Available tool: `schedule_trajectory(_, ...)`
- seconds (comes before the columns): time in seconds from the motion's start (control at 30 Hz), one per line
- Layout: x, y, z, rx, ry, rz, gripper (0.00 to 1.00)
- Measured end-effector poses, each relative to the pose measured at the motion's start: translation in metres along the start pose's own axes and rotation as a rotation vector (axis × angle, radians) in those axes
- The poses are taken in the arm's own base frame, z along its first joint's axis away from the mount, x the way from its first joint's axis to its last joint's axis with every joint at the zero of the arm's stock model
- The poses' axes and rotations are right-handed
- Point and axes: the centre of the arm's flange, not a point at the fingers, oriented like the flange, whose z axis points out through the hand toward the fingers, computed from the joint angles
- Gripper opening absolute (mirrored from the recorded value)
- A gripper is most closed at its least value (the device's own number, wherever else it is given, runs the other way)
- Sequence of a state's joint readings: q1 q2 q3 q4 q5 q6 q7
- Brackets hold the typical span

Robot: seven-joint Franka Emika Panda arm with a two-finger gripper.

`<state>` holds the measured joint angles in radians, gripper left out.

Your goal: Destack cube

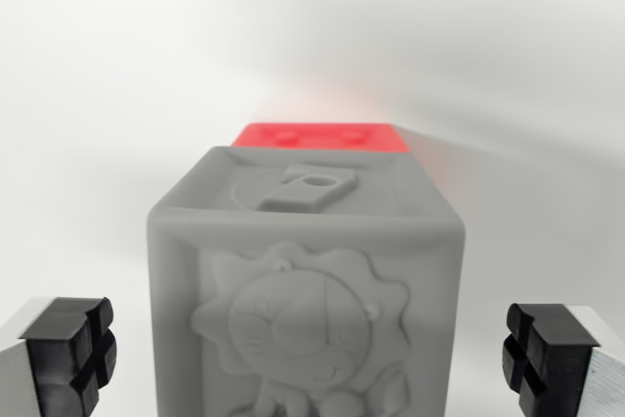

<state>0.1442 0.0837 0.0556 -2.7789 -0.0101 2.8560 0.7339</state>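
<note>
White surface [117,75], gripper [312,354] spread wide, holding nothing.
Nearest: black pads [68,354] at frame's lower corners, w/ gray cube [303,280] btwn them, gaps both sides, lion relief facing cam. Beyond fingers: red cube [322,136] behind gray's top edge, mostly hidden.

Lab-like test setup: bare white surface [117,95], plain backdrop.
</note>
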Motion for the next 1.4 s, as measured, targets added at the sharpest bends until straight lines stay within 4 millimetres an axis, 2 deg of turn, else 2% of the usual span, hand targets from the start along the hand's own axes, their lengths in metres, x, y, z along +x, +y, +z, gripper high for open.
schedule_trajectory(0.57, 0.000, 0.001, 0.018, 0.001, 0.001, 0.002, 1.00)
schedule_trajectory(0.6, 0.000, 0.001, 0.018, 0.001, 0.001, 0.002, 0.00)
schedule_trajectory(1.4, 0.000, 0.001, 0.018, 0.001, 0.002, 0.002, 0.00)
